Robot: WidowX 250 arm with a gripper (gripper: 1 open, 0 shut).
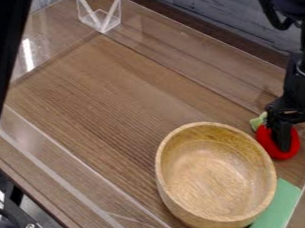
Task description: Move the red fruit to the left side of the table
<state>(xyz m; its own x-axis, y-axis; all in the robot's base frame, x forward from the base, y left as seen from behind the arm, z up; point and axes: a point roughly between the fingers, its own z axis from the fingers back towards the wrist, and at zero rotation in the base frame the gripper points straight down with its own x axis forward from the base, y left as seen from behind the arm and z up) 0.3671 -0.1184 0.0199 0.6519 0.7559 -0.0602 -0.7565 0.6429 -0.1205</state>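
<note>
The red fruit (278, 144) is seen at the right edge of the table (110, 92), just beyond the far rim of the wooden bowl (217, 175). It is small and round, so no long axis can be made out; its green leafy top is turned toward the far side. The black gripper (287, 116) is held straight down over it, jaws spread wide on either side, nothing clenched. A flat light-green block (276, 219) is laid along the right edge, near the front corner. Brown wood grain is shown on the tabletop, bordered by low clear walls.
</note>
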